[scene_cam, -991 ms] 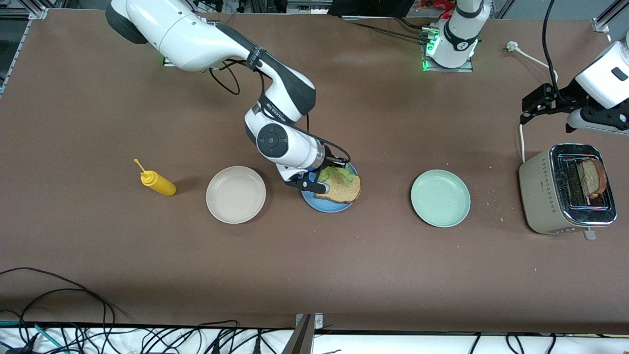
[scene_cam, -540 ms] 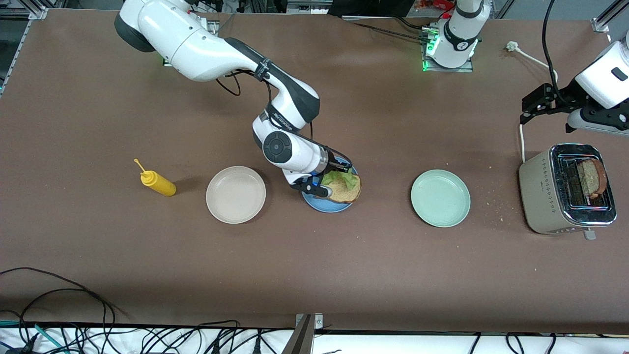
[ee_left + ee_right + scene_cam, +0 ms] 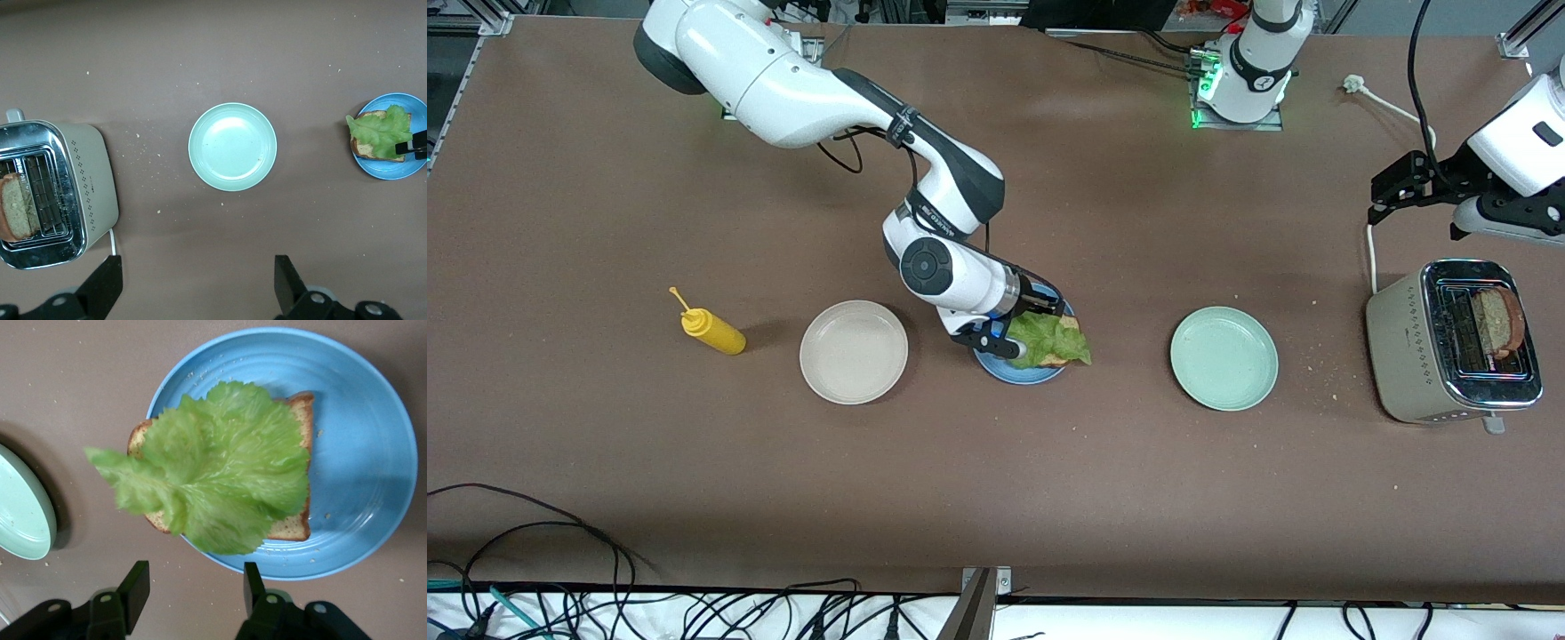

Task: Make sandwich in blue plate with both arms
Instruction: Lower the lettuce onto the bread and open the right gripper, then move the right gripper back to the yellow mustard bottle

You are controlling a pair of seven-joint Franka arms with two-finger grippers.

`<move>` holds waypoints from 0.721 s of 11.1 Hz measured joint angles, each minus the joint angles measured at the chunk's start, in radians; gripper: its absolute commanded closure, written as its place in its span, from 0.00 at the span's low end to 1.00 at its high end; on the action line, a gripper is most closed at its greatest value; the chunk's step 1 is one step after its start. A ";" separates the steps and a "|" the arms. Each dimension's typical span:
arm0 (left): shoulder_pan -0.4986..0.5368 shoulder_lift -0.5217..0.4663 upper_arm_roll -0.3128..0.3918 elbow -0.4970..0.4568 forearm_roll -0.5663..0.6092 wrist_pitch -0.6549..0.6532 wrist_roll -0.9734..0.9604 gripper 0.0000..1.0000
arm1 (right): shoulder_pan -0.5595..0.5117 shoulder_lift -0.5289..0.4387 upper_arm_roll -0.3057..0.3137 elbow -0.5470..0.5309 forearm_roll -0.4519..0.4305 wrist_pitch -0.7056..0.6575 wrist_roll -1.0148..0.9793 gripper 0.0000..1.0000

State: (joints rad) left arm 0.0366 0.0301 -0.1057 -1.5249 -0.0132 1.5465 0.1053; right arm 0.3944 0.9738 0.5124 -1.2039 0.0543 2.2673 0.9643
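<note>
We log: lettuce leaf [image 3: 213,463] atop bread slice [image 3: 293,520] on blue plate [image 3: 996,366]. Right gripper [image 3: 193,587] over plate, fingers apart, empty. Left gripper [image 3: 193,290] wide, empty, waiting above toaster [image 3: 1449,342].

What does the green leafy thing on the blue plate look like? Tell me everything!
The lettuce leaf is bright green, ruffled and crinkly, with a paler frilly edge. It lies flat and spread out on a slice of brown bread, covering nearly all of it. The bread rests on the blue plate. One floppy tip of the leaf sticks out past the plate's rim, toward the mint-green plate. Nothing lies on top of the leaf.
</note>
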 measured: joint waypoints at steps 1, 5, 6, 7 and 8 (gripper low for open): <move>0.000 0.000 0.001 0.000 0.000 0.000 0.000 0.00 | -0.002 0.000 0.000 0.000 0.000 0.001 0.000 0.29; 0.002 0.000 0.003 0.000 0.000 0.000 0.000 0.00 | -0.029 -0.010 -0.003 0.015 -0.003 -0.052 -0.001 0.23; 0.002 0.000 0.003 0.000 -0.007 0.000 0.000 0.00 | -0.057 -0.036 -0.003 0.028 -0.004 -0.121 -0.006 0.22; 0.003 0.000 0.004 0.000 -0.011 0.000 0.000 0.00 | -0.091 -0.078 -0.002 0.037 -0.004 -0.207 -0.023 0.19; 0.003 0.000 0.005 0.000 -0.012 0.000 0.000 0.00 | -0.127 -0.132 -0.002 0.041 -0.003 -0.304 -0.048 0.19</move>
State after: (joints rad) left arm 0.0398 0.0304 -0.1008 -1.5251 -0.0257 1.5464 0.1053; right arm 0.2669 0.8422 0.5106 -1.1628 0.0508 1.9636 0.9165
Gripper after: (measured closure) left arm 0.000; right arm 0.220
